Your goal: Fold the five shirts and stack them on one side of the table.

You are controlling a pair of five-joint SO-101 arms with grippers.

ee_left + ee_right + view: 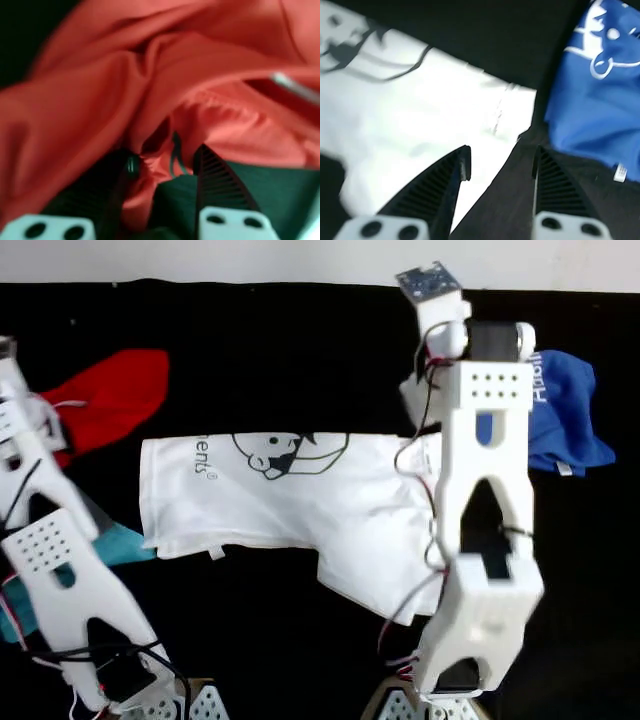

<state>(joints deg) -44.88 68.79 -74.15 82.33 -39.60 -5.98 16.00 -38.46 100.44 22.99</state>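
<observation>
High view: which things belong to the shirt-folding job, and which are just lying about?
Belong to the job: white shirt, red shirt, blue shirt, teal shirt.
Lying about: only the black table cover.

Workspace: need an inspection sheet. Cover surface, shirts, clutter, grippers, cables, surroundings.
Surface: black cloth covers the table.
Job's things: white shirt mid-table, folded in half; red shirt bunched at one side; blue shirt bunched at the other; teal shirt partly under the left arm.
Clutter: nothing seen.
Grippers: left gripper open, red fabric between its fingers; right gripper open, over the white shirt's edge beside the blue one.
Cables: wires loop loosely off the right arm above the white shirt.
Surroundings: pale wall behind the table.
</observation>
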